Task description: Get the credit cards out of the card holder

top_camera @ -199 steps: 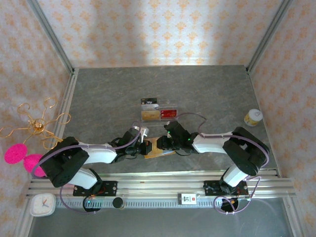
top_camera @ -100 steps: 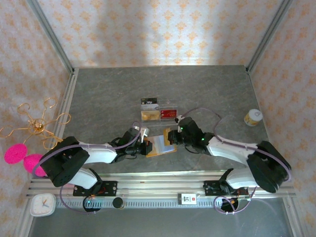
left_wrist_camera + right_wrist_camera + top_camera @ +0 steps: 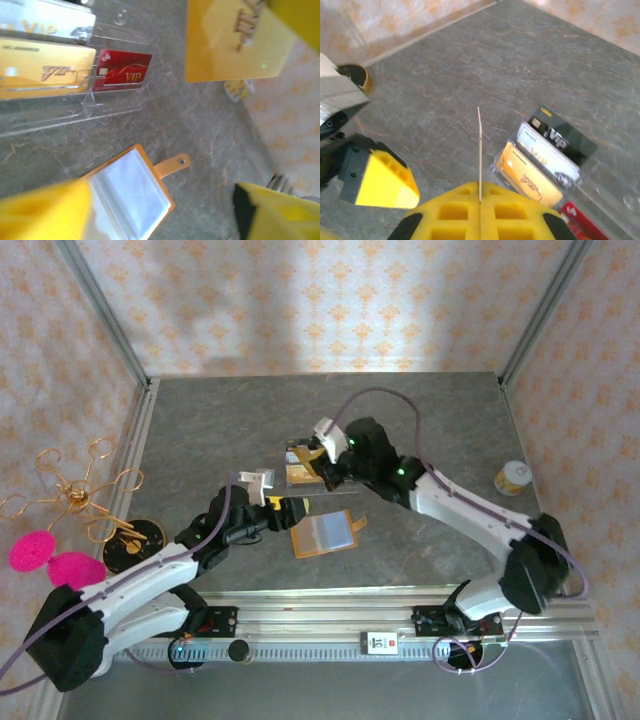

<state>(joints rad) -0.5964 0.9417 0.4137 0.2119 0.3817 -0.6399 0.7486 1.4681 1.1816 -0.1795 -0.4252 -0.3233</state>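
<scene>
L gripper [image 3: 283, 507] sits at 9 o'clock of the card holder [image 3: 325, 533], jaws wide apart, nothing between them. Holder lies open on the table [image 3: 200, 430], at 6 o'clock of the clear stand [image 3: 90, 107], w/ its tab [image 3: 172, 164] on the 3 o'clock side. R gripper [image 3: 480, 196] is clamped on a gold credit card [image 3: 235, 40], held on edge above the stand's left end.

Judgement: step = seat this card in the stand. Line card edge up w/ a free slot, lower straight, and let go only once it's seated. L should pin the holder before any next pull.

Unclear: which slot is free, since the R gripper covers that part from the top. L finger [image 3: 40, 212] hides part of the sleeves [image 3: 131, 192], but only in the L wrist view. From the top, both sleeves are visible and look empty.
</scene>
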